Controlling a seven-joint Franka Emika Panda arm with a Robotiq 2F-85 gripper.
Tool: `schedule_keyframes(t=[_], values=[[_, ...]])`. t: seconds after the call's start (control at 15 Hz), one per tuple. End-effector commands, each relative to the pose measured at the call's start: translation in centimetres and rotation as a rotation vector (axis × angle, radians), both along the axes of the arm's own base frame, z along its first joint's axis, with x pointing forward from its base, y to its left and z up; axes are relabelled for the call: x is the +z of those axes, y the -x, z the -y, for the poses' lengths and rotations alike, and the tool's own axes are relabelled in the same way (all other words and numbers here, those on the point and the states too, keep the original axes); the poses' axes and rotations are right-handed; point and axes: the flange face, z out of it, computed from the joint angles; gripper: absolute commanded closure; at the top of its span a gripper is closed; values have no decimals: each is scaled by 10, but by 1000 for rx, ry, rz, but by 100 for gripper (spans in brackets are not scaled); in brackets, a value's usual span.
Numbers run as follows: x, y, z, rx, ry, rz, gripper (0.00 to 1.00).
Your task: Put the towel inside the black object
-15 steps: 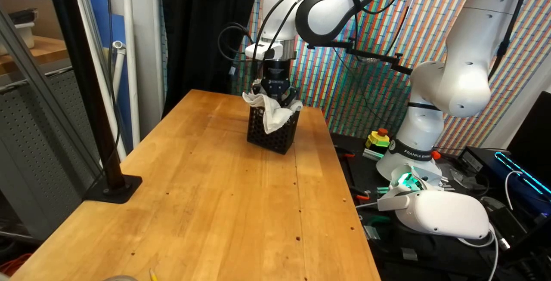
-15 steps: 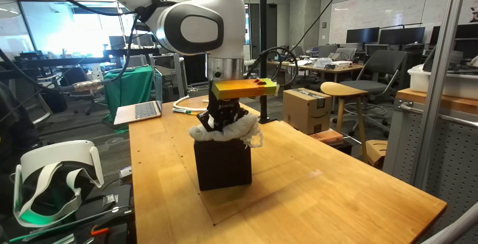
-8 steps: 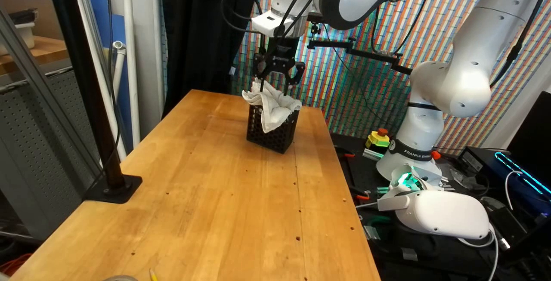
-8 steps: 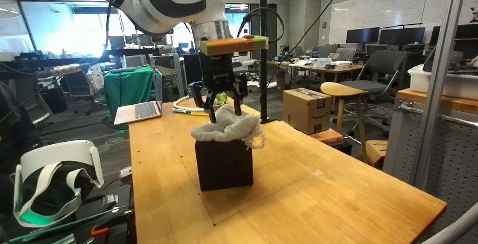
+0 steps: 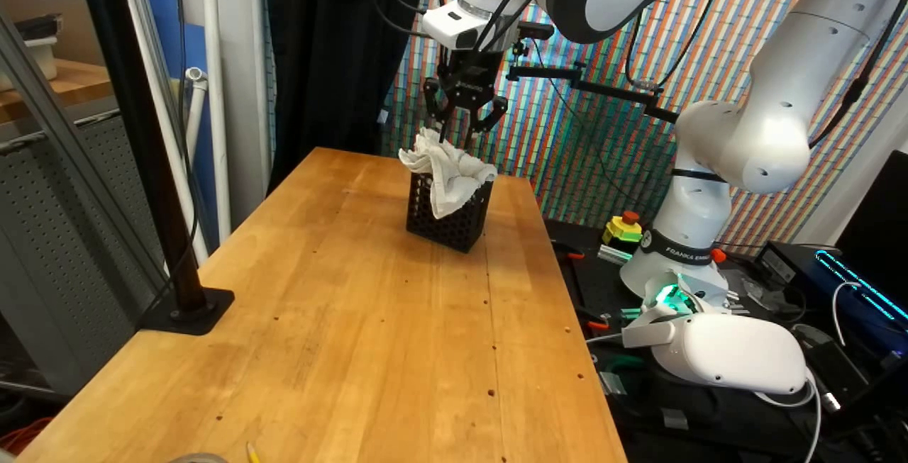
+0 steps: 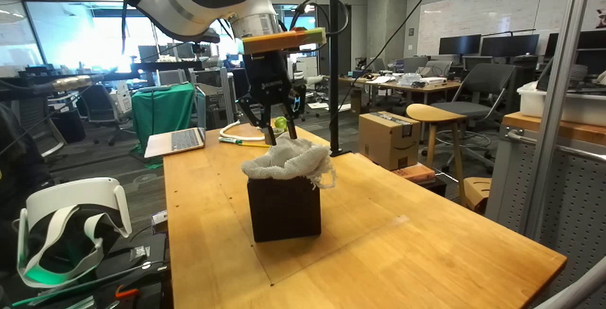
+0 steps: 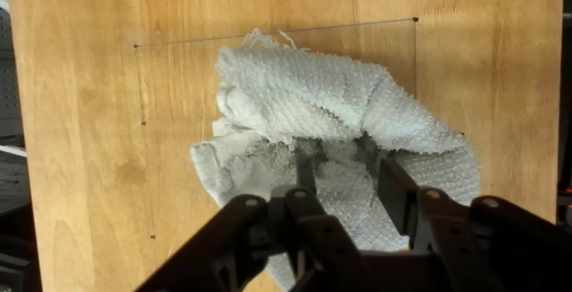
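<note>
My claw [image 6: 281,137]: fingers parted with a clear gap, gripping nothing, tips just over the towel [image 6: 303,161], contact unclear | towel: near mid-frame in both exterior views, bunched in the mouth of the bin [image 6: 285,212], edges hanging over its rim | bin: black, upright on my worktop [image 6: 426,233]

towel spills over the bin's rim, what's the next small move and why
I'd probably lower the claw a little to press the towel deeper. The claw's jaws stand apart over it, and in both exterior views the towel bulges above the bin and partly hangs outside it, so it doesn't look fully in.
</note>
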Motion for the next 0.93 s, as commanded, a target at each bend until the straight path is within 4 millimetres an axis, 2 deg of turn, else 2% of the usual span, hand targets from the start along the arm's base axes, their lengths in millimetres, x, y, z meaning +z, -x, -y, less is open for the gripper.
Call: schedule_keyframes(t=[0.0,0.07,0.27,0.6,0.87], values=[[-5,3,3,-85,8,5,86],[-10,3,4,-110,6,0,95],[-26,6,10,-165,4,-23,100],[-49,-5,23,-233,-37,-33,95],[-54,-17,35,-270,-77,-4,97]])
